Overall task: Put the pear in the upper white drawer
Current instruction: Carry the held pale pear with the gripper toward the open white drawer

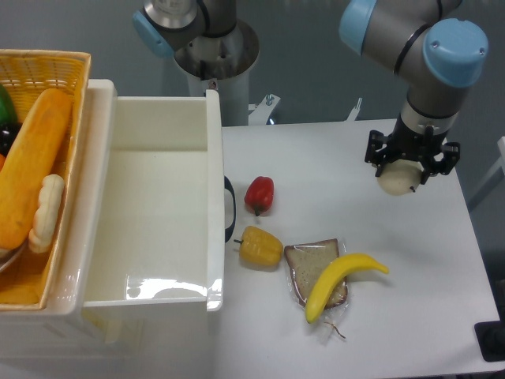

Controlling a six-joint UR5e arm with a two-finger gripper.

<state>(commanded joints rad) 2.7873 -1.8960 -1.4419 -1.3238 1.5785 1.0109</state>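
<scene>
The drawer [158,197] stands open at the left of the table [410,316], a basket [39,63] beyond its left wall. Right of its handle [230,209] lie two peppers [259,194], with a banana [341,280] on bread [304,264]. The pear [397,178] sits between the fingers [377,156] far right.

Pear [398,179]: pale cream-white, rounded, smooth matte skin. Only the lower part is visible; the upper part is covered from above. A small dark spot shows on its right side. It sits over the far right portion of the counter, near the back edge and not far in from the right edge. It does not touch the surface.

Upper white drawer [215,197]: large glossy white box, tall walls, pulled open, interior bare white. Black curved handle on the front wall, facing the counter's middle. It occupies the left side, spanning from back edge to front edge. Well apart from the pear.
</scene>
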